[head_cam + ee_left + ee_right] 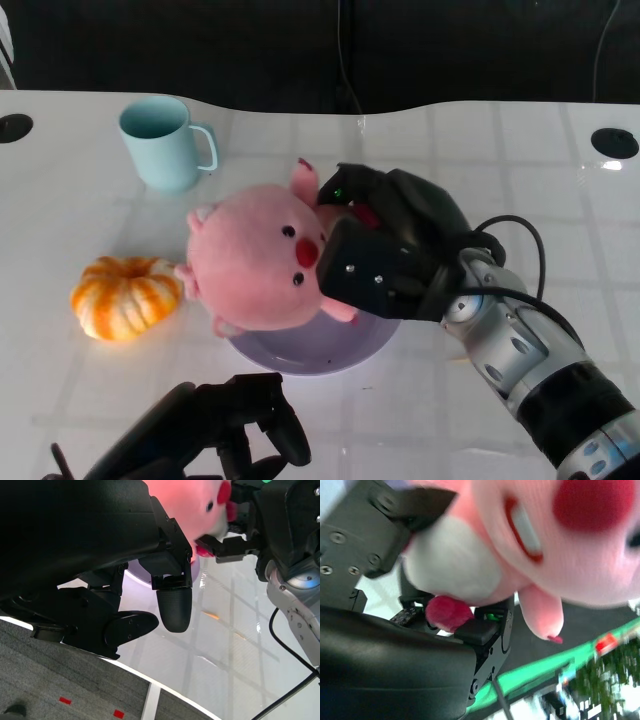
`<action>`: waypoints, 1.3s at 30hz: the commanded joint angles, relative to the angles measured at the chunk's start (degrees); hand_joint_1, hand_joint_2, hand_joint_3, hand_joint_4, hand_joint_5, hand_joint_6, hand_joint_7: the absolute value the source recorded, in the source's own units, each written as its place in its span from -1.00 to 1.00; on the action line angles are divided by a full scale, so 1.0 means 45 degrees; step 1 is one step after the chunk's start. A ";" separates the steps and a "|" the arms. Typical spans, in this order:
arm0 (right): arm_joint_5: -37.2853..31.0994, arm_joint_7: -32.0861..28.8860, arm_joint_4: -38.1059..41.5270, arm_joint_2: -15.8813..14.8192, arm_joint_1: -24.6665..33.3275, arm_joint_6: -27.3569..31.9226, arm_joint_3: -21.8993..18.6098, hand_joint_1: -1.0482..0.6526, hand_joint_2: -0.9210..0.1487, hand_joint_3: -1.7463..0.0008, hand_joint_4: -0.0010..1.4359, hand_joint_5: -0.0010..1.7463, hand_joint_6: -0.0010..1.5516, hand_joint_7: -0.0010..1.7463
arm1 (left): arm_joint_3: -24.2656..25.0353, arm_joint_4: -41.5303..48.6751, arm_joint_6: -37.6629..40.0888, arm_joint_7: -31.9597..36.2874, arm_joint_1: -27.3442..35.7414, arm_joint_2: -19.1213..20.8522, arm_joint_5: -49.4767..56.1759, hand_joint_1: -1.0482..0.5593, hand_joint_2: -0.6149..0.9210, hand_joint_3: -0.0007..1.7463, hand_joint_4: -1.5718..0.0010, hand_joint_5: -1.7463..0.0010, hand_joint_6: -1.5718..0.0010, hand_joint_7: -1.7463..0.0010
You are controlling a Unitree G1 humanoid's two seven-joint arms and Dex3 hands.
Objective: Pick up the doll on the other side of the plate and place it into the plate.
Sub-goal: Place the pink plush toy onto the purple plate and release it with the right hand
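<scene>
Above the plate (pixel 330 358), near the middle of the table (pixel 500 160), the pink doll (pixel 260 258) hangs in the grip of the right hand (pixel 385 255). The fingers of that hand close round its back and lower body; the right wrist view shows the white belly and a dark red tuft pressed against the black fingers (pixel 480 630). Whether the doll's underside already touches the plate I cannot tell, since its body hides the middle of the plate. It looks light, soft and squashy, likely to give under the fingers rather than slip, and nothing about it seems breakable; the round body is the best place to hold, not the small ears or feet, which would flop. The left hand (pixel 215 425) rests low at the near edge of the table, fingers loosely curled and holding nothing. Left of the plate lies a small orange pumpkin (pixel 125 295), just beside the doll's head. Farther back stands a pale blue mug (pixel 160 140), upright, well apart from the hands
</scene>
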 commanded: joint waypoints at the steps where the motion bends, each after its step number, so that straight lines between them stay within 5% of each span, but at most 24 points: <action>1: -0.0105 0.0745 -0.0591 -0.0393 -0.0144 0.0270 0.0243 -0.33 -0.98 0.69 -0.50 -0.50 -0.38 -0.94 | 0.0037 0.0070 0.0098 0.0168 0.0000 0.0046 0.0064 0.15 0.89 -0.28 0.22 -1.00 0.24 -0.48; 10: -0.0468 0.3279 -0.2250 -0.1422 0.0250 0.0985 0.1026 -0.63 -1.00 0.68 -0.92 -0.70 -0.77 -1.00 | 0.0036 0.0111 0.0058 0.0158 -0.0034 0.0057 0.0072 0.15 0.89 -0.27 0.21 -1.00 0.24 -0.49; 20: -0.0726 0.3953 -0.4109 -0.2576 0.0906 0.0898 0.1007 -0.62 -1.00 0.71 -0.90 -0.69 -0.75 -0.98 | 0.0079 0.0187 -0.0070 0.0170 -0.0104 0.0086 0.0070 0.14 0.87 -0.24 0.22 -1.00 0.24 -0.50; 32: -0.0358 0.3992 -0.6557 -0.3369 0.2008 0.0477 0.0351 -0.54 -1.00 0.67 -0.69 -0.58 -0.58 -0.93 | 0.0072 0.0181 0.0087 0.0158 -0.0177 0.0091 0.0196 0.11 0.86 -0.22 0.21 -1.00 0.24 -0.50; 39: 0.0366 0.3208 -0.8124 -0.3635 0.3676 -0.0583 -0.0785 -0.36 -1.00 0.68 -0.23 -0.27 -0.24 -0.82 | -0.0024 0.0181 0.0095 0.0186 -0.0219 0.0027 0.0226 0.11 0.86 -0.23 0.23 -1.00 0.25 -0.49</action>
